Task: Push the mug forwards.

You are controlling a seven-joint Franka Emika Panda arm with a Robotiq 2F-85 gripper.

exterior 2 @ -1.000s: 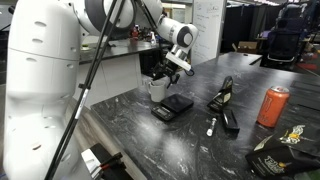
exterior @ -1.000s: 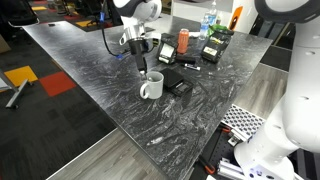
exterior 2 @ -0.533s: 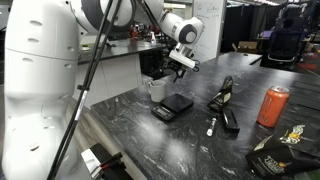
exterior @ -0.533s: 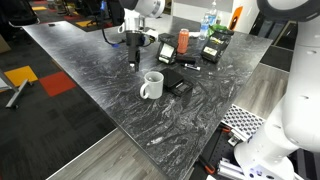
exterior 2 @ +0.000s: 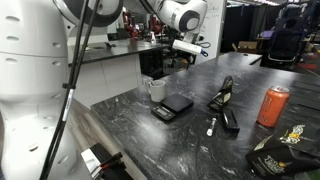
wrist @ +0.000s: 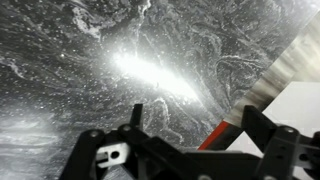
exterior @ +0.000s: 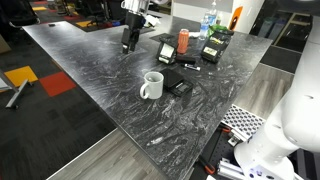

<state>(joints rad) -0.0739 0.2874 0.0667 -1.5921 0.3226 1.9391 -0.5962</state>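
The small white mug [exterior: 152,86] stands upright on the dark marbled table [exterior: 90,70], its handle toward the near side; it also shows in an exterior view [exterior 2: 156,90] next to a black flat device. My gripper [exterior: 128,42] hangs well above and behind the mug, clear of it, and shows high in an exterior view [exterior 2: 190,45]. In the wrist view the fingers [wrist: 190,120] are spread apart with bare table surface and the table's edge between them. The mug is out of the wrist view.
An orange-red can [exterior: 183,40] [exterior 2: 272,105], black flat devices [exterior: 174,82] [exterior 2: 173,106], dark packets [exterior: 212,50], a bottle [exterior: 208,25] and a pen [exterior 2: 211,126] lie behind and beside the mug. The table edge [exterior: 100,125] runs close in front of it.
My gripper has risen and drawn back from just above the mug to high over the table's far part. The mug has stayed in place.
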